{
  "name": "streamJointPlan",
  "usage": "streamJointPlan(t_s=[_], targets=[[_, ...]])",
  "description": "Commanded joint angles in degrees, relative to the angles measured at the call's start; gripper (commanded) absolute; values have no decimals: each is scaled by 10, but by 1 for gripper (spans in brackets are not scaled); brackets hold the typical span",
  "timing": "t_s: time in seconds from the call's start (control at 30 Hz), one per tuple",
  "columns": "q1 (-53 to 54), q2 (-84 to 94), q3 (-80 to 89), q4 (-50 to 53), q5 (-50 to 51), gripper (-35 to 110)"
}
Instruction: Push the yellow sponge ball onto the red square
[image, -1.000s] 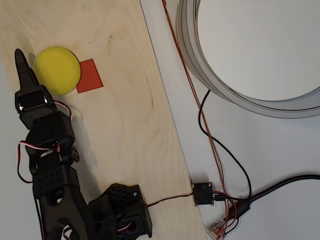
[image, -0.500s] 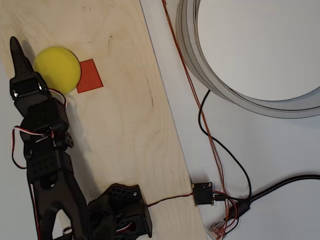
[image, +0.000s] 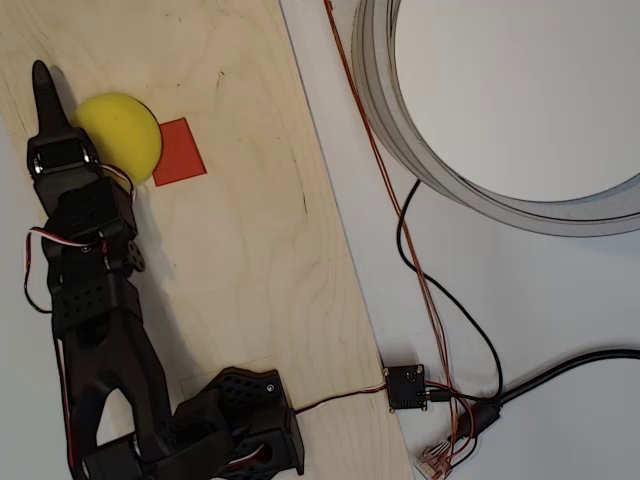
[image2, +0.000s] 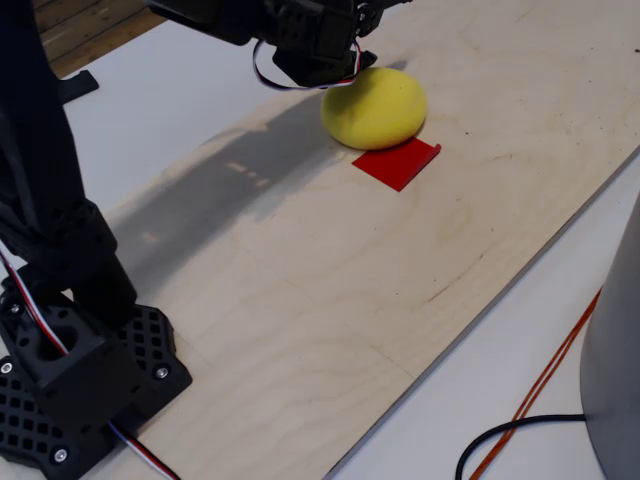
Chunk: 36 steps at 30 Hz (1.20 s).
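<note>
Hand (image: 45, 95) low beside yellow sponge ball (image: 125, 130), fingertip forward.

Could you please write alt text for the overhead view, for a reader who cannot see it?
A black robot arm's gripper sits at the left edge of a yellow sponge ball on a wooden board. The ball overlaps a small red square to its right.

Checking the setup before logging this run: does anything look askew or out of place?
No, the red square sits roughly in line with the wooden board's edges. The yellow sponge ball covers its left corner. Nothing looks damaged or spilled.
</note>
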<state>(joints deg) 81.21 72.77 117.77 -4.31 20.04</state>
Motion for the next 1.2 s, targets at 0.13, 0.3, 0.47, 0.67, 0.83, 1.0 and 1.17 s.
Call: streamJointPlan(t_s=[0.13, 0.3, 0.47, 0.67, 0.83, 1.0, 1.17], targets=[[21, 15, 1, -11, 2, 32], [33, 28, 23, -10, 1, 32], [40, 44, 46, -10, -3, 32], [43, 67, 74, -10, -6, 32], [47, 91, 98, -10, -11, 32], [53, 107, 116, -10, -18, 31], [55, 112, 114, -11, -27, 32]])
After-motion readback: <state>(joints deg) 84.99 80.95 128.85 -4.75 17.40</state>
